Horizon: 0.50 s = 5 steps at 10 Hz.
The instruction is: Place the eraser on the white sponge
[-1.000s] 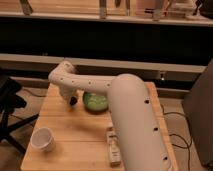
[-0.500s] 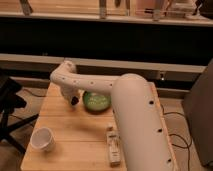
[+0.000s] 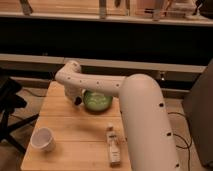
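Observation:
My gripper (image 3: 75, 97) hangs low over the far left part of the wooden table (image 3: 75, 130), just left of the green round dish (image 3: 97, 101). A small dark spot (image 3: 78, 101) shows at the gripper's tip. I cannot tell whether it is the black eraser or part of the gripper. No other black block shows on the table. A pale long rectangular object (image 3: 113, 145), possibly the white sponge, lies near the table's front, right of middle and partly beside my arm.
A white cup (image 3: 43, 139) stands at the table's front left. My thick white arm (image 3: 145, 125) covers the table's right side. A black chair (image 3: 10, 107) stands left of the table. A dark counter runs behind.
The gripper has shifted slightly to the right, closer to the green dish. Nothing else has moved.

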### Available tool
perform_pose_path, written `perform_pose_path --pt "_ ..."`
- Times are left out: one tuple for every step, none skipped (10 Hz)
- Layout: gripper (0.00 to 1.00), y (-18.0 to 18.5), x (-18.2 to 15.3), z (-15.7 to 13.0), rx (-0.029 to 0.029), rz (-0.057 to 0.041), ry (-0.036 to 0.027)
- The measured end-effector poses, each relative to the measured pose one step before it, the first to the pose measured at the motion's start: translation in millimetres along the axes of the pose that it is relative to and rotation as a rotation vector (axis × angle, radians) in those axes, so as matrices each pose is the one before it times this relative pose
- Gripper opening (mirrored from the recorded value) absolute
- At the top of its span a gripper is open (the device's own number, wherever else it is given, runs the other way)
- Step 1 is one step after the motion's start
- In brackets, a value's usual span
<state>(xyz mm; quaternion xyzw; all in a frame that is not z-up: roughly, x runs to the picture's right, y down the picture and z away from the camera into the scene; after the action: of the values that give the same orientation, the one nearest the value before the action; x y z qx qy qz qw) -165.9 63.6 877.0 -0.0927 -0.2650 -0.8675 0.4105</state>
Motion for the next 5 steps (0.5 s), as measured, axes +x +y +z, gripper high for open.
perform_pose_path --pt "0.00 3.18 -3.96 -0.75 0.00113 0.00449 0.00026" --pt "0.00 8.17 -9.02 -1.41 -0.00279 0.00652 0.00128" --pt "0.00 8.00 -6.20 -1.24 -0.00031 0.00600 0.00144" --pt "0.00 4.23 -3.35 -0.77 -0.00082 0.00125 0.00078" --pt "0.00 -2.61 0.46 -1.88 0.00586 -0.00129 0.00340"
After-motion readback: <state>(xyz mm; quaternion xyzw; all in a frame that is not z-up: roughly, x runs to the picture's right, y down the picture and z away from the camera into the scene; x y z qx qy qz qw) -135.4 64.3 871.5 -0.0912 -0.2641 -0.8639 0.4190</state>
